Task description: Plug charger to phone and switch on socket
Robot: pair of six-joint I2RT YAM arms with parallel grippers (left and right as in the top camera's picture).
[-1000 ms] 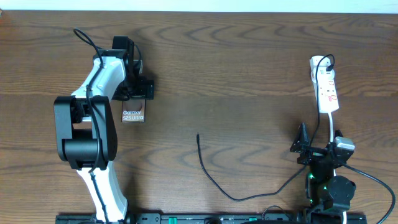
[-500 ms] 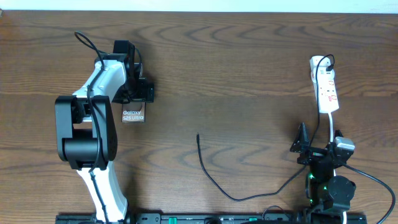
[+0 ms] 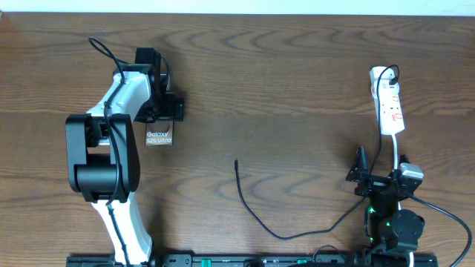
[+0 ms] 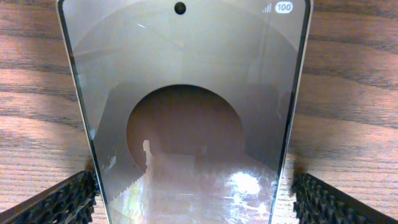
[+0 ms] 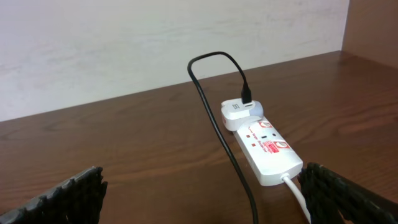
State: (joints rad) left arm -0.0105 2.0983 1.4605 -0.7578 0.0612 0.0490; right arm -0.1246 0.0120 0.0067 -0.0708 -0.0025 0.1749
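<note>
The phone lies flat at the left, its "Galaxy S25 Ultra" text showing. My left gripper is over its far part. In the left wrist view the phone fills the space between the open fingers of the left gripper, which straddle its long edges; a small gap shows on the right side. The charger cable lies loose, with its free tip mid-table. The white socket is at the far right and also shows in the right wrist view. My right gripper is open and empty, short of the socket.
A white adapter with the black cable plugged in sits at the socket's far end. The socket's white cord runs toward the right arm's base. A pale wall stands behind the table's far edge.
The left arm has shifted very slightly over the phone. The phone, the cable and the right arm have not moved.
</note>
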